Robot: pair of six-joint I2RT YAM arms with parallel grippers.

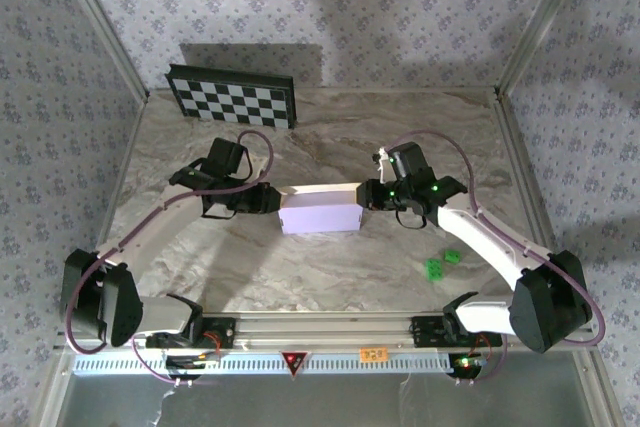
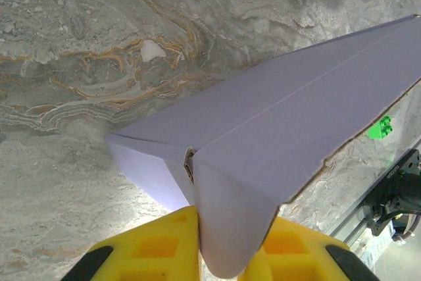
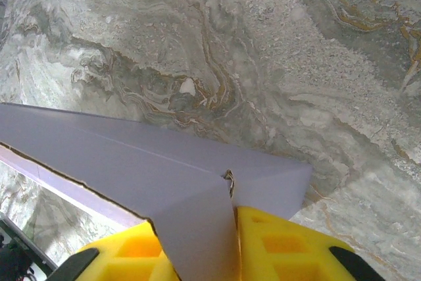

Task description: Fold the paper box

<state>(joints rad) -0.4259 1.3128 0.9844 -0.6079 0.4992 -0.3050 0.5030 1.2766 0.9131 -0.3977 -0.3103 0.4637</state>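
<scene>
Our left gripper (image 1: 268, 201) and right gripper (image 1: 368, 194) each pinch an end flap of the pale-lavender thin cardboard box (image 1: 320, 213), which is held up between them above the middle of the grey marble-patterned tabletop (image 1: 330, 137). We judge the thin flaps could crease, tear or slip free if the arms pull apart or lift unevenly. A black-and-white checkerboard panel (image 1: 233, 97) leans at the back. Small green blocks (image 1: 441, 263) lie near the right arm. Floral-papered walls (image 1: 350, 7) enclose the space.
</scene>
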